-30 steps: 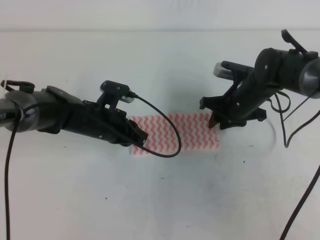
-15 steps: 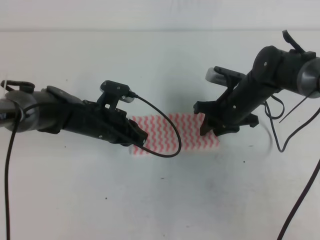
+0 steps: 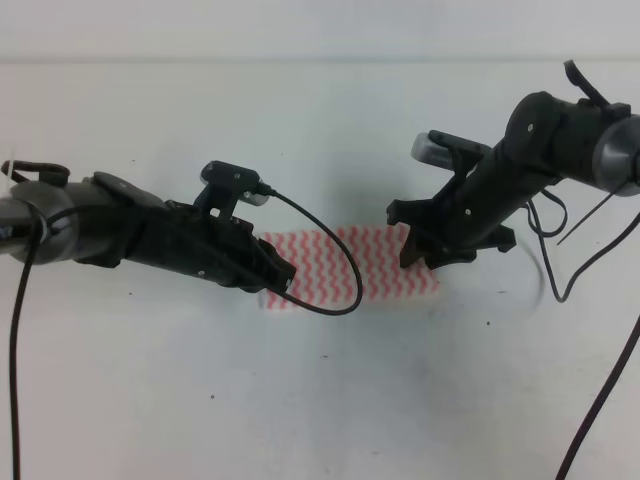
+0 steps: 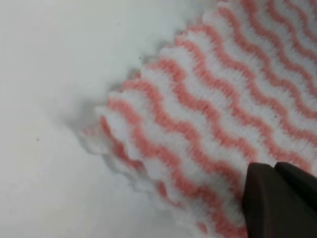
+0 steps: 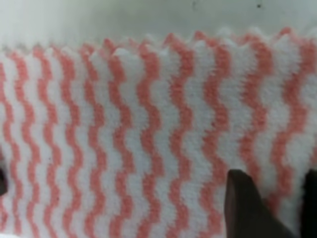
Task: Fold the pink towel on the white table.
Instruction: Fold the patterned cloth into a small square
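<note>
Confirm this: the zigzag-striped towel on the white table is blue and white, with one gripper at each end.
Not quite. The thin wavy-striped towel is pink-red and white, not blue, as both wrist views show close up. It does lie on the white table, left gripper and right gripper at opposite ends.

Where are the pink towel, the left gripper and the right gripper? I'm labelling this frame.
pink towel (image 3: 385,262): exterior high view, middle of the striped cloth.
left gripper (image 3: 280,280): exterior high view, tip over the towel's left end.
right gripper (image 3: 420,252): exterior high view, tip at the towel's right end.

A black cable (image 3: 335,265) loops over the cloth; nothing else besides
</note>
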